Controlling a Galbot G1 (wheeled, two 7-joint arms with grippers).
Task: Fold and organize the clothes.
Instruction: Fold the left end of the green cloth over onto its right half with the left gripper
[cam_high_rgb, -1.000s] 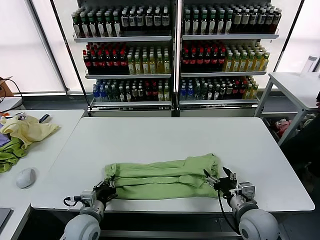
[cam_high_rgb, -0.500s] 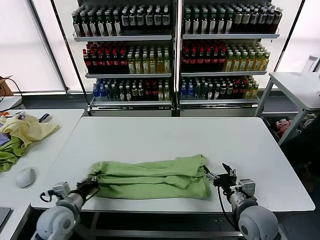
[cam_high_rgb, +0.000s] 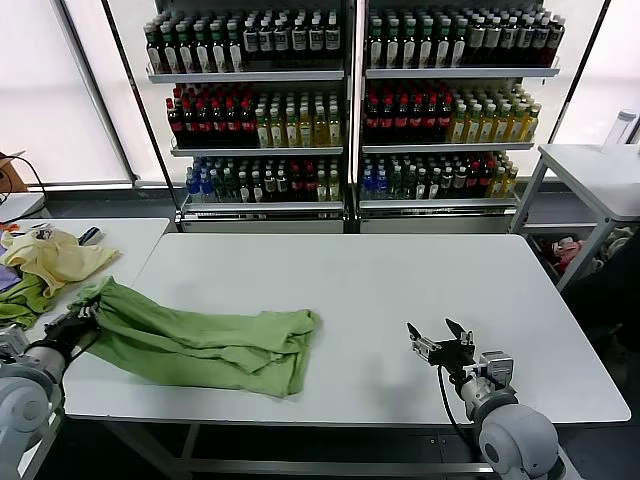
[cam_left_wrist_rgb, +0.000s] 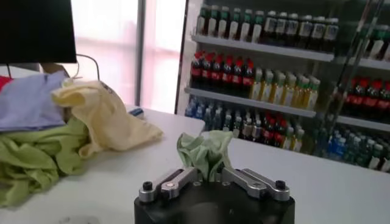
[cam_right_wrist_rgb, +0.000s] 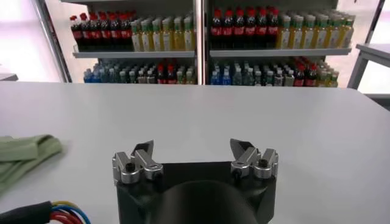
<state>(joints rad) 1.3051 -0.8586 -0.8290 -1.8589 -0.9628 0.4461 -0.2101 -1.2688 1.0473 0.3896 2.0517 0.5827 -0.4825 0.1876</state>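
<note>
The light green polo shirt (cam_high_rgb: 205, 340) lies folded into a long band at the front left of the white table (cam_high_rgb: 400, 280), one end hanging past the table's left edge. My left gripper (cam_high_rgb: 78, 322) is shut on that end; the pinched fabric (cam_left_wrist_rgb: 204, 152) bunches up between its jaws. My right gripper (cam_high_rgb: 440, 345) is open and empty near the front right of the table, well apart from the shirt. In the right wrist view the shirt's other end (cam_right_wrist_rgb: 24, 152) shows at the edge, and the gripper (cam_right_wrist_rgb: 194, 149) holds nothing.
A side table at the left carries a pale yellow garment (cam_high_rgb: 55, 255), a darker green cloth (cam_high_rgb: 20, 305) and a mouse-like object. In the left wrist view the yellow garment (cam_left_wrist_rgb: 103, 119) and green cloth (cam_left_wrist_rgb: 30, 155) lie close. Drink shelves stand behind; another table stands at the right.
My left gripper has dragged the shirt far to the left, past the table edge. My right gripper has stayed at the front right, open.
</note>
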